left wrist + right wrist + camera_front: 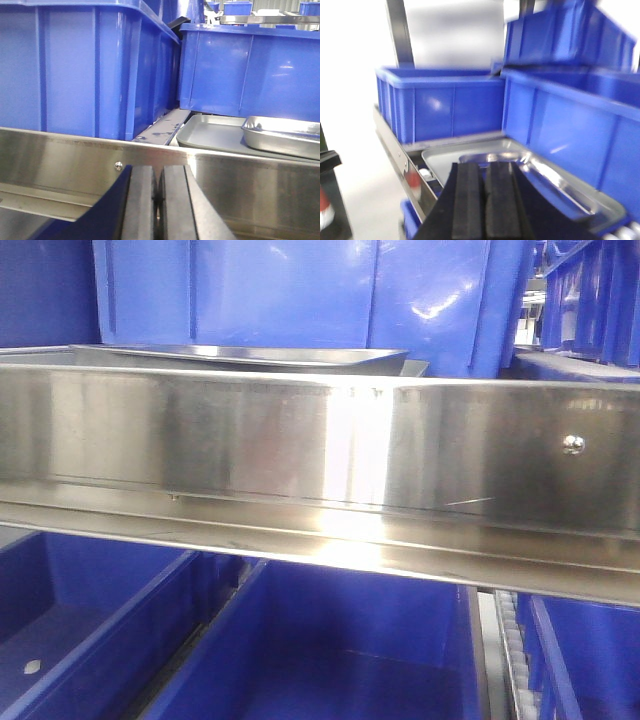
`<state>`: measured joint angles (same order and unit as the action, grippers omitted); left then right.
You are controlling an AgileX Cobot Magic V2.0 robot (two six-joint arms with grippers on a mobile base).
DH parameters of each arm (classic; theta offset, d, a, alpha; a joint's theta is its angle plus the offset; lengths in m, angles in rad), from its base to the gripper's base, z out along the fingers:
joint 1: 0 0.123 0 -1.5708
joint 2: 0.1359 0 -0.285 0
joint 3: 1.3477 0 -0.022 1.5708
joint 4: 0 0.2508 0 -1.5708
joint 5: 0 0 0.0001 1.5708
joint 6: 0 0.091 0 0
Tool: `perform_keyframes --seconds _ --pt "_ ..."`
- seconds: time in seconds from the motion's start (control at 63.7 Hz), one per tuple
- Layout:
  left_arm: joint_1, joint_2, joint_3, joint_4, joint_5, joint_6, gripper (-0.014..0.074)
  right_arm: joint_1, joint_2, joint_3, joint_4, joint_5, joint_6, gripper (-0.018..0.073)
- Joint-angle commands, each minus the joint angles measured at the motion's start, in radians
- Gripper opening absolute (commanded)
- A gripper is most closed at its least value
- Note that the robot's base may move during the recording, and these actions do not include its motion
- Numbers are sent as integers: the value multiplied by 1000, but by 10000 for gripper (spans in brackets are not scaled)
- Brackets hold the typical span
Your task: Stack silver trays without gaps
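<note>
Steel first: your front view is filled by a broad shelf rail (300, 440), brushed and shiny, with a round screw head (573, 444) at 3 o'clock.

Trays, front view: above the rail at 11 o'clock you see only the rims of the silver trays (250, 354); a flat rim lies over a second edge, and you cannot tell from here whether they sit snug.

Trays, left wrist view: at 4 o'clock a wide shallow tray (210, 134) lies on the shelf behind the rail (60, 160). A smaller tray (282, 136) rests on it toward its right end, its near wall above the wide tray's floor.

Trays, right wrist view: at 5 o'clock the large tray (440, 157) holds a second pan (570, 192) inside it; the picture is blurred, so the fit is unclear.

Bins: blue plastic bins (70, 65) stand behind the trays, with another (250, 70) at 2 o'clock in the left wrist view. More blue bins (330, 650) sit under the rail in your front view.

Left tool (157, 210): its two dark pads (141, 205) are pressed together with nothing between them, low at 6 o'clock in front of the rail.

Right tool (484, 205): pads (467, 200) together, nothing held, at 6 o'clock, overlapping the trays in its own view.
</note>
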<state>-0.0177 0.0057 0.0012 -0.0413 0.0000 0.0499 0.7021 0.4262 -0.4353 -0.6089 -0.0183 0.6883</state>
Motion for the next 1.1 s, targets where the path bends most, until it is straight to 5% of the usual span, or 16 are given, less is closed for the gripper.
perform_keyframes --seconds 0.0,0.283,0.487,0.832,1.083 --pt "1 -6 -1 -5 -23 -1 4 -44 -117 117 -7 -80 -3 -80" --pt "1 -6 -1 -5 -23 -1 4 -318 -426 429 -7 -146 0 -80" --pt "1 -6 -1 -5 -23 -1 4 -461 -426 435 13 -83 23 -80" --pt "1 -6 -1 -5 -23 -1 4 -609 -426 435 13 -50 28 -80" --pt "1 -6 -1 -5 -23 -1 4 -613 -426 435 13 -50 28 -80"
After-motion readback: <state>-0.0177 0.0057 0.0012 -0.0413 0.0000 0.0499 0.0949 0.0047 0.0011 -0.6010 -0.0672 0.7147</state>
